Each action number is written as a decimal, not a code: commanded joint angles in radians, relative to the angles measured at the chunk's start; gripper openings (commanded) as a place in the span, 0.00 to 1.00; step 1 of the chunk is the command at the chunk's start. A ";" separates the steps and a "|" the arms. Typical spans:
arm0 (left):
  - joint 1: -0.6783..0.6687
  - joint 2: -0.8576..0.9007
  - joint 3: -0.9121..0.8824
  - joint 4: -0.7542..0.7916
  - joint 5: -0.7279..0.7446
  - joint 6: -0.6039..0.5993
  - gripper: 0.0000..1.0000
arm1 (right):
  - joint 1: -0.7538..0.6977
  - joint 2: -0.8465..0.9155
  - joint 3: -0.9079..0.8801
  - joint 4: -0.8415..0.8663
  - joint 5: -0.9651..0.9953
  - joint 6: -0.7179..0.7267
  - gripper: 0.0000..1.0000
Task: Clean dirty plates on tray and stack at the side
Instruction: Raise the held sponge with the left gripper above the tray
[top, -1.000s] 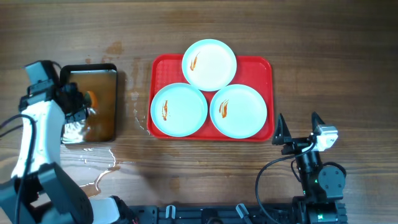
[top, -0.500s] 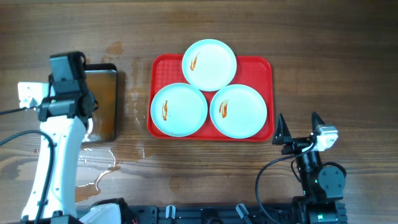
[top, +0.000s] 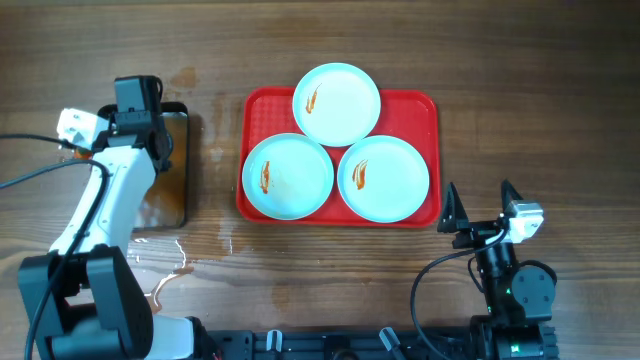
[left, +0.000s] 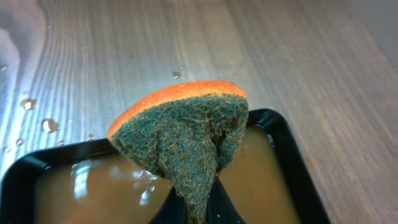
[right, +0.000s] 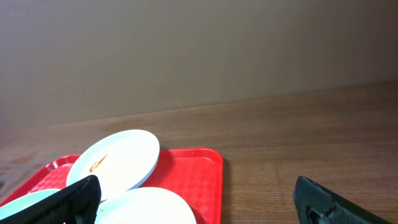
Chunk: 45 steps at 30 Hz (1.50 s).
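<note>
Three white plates lie on the red tray (top: 420, 108), each with an orange-red smear: one at the back (top: 337, 104), one front left (top: 288, 176), one front right (top: 385, 178). The back plate (right: 115, 158) and the tray (right: 193, 171) also show in the right wrist view. My left gripper (left: 198, 208) is shut on an orange-and-green sponge (left: 183, 134) and holds it above the black-rimmed pan of brown liquid (left: 261, 168). In the overhead view the left gripper (top: 150, 125) sits over the pan (top: 178, 190). My right gripper (top: 482, 205) is open and empty, right of the tray's front right corner.
Water is spilled on the wooden table in front of the pan (top: 165, 268), and drops (left: 37, 115) lie beyond its rim. A stain marks the wood behind the pan (top: 183, 77).
My left arm has moved its gripper slightly to the left and away from me over the pan, lifting the sponge out of the liquid. The right arm and the plates have not moved.
</note>
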<state>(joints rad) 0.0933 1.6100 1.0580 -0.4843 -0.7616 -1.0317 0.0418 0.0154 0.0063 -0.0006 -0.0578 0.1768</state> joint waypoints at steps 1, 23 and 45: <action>-0.032 -0.062 0.000 0.076 -0.017 0.264 0.04 | -0.007 -0.005 -0.001 0.003 0.013 -0.017 1.00; -0.013 -0.236 -0.034 0.153 0.279 0.455 0.04 | -0.007 -0.005 -0.001 0.003 0.013 -0.017 1.00; -0.018 -0.430 -0.078 0.117 0.489 0.579 0.04 | -0.007 -0.005 -0.001 0.003 0.013 -0.017 1.00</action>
<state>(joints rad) 0.0784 1.0740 0.9874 -0.3141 -0.3157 -0.4721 0.0418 0.0154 0.0063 -0.0006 -0.0578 0.1768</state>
